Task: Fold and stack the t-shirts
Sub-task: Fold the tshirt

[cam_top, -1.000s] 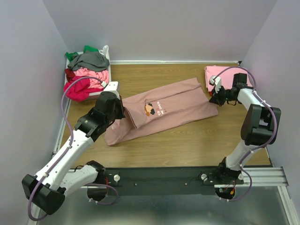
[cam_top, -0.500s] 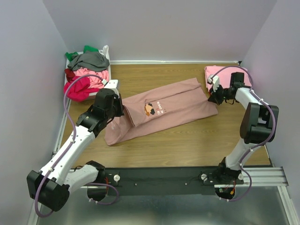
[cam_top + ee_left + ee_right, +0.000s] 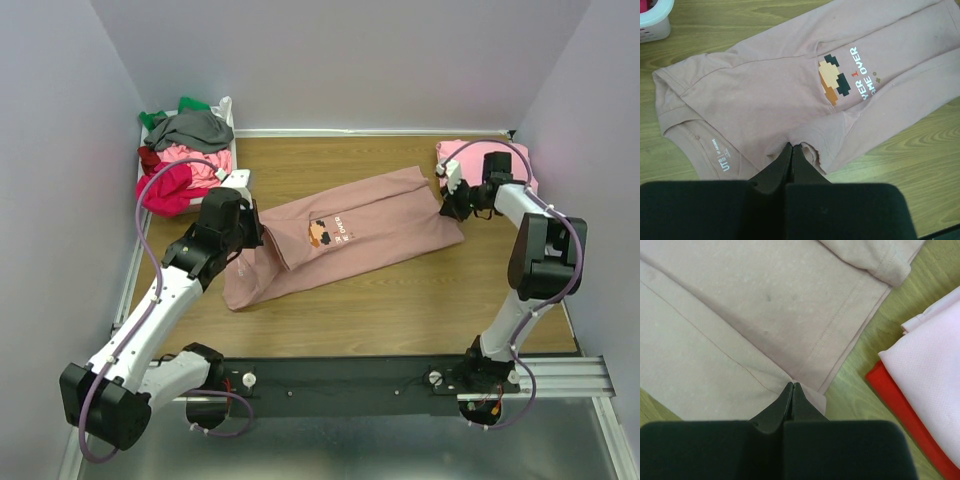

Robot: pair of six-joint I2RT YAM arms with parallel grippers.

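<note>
Mid-table, dusty-pink t-shirt (image 3: 350,235) lies half-folded; left gripper (image 3: 791,150) and right gripper (image 3: 792,388) pinch opposite ends, jaws pressed together, likely for the next fold.

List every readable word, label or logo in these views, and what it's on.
"ME OVER": white print on the pink tee, beside the pixel character; its start is hidden under a fold.
"ER 1": the line next to it, start also hidden; the 1 is red.
"UT": neck label inside the collar; the smaller print beside it is unreadable.
Top view: print too small to read.
Right wrist view: no text.
</note>
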